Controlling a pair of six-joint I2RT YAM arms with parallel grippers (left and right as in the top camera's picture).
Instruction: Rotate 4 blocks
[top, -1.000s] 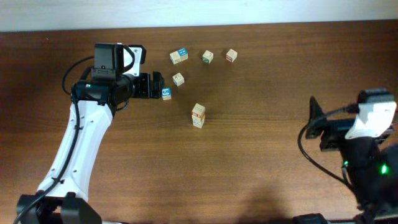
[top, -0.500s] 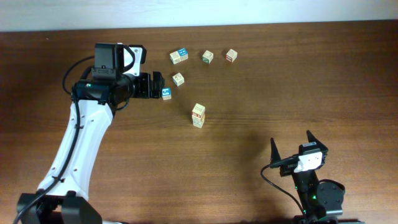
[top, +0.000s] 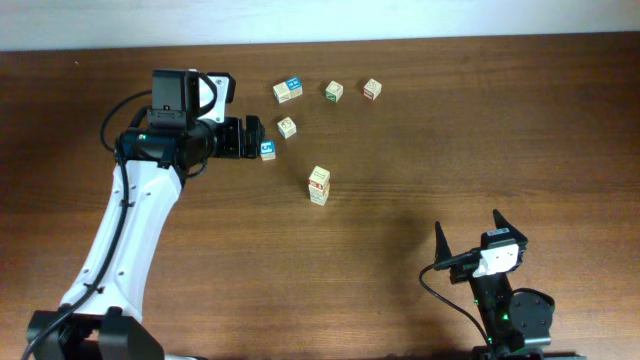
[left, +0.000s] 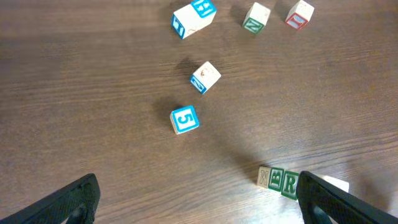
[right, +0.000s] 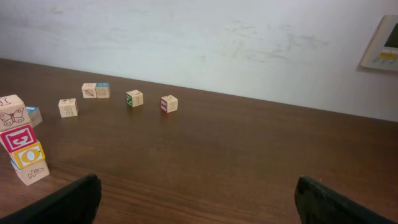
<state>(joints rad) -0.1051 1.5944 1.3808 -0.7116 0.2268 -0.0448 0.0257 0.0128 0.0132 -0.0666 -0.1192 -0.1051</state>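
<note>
Both wrist views show side letters on the stack (right: 22, 146). Left gripper (top: 254, 138) and right gripper (top: 468, 224) gape wide, empty.

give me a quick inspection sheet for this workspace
surface: brown wood table, no spills seen
job's things: green-printed block, red-printed block and faint-printed block lying loose; stack of blocks standing apart
clutter: blue-printed blocks at the far side; blue 5 block
hands: left hand open, blue 5 block just ahead; right hand open, empty
cables: black cable on each arm
surroundings: white wall, pale wall panel
</note>
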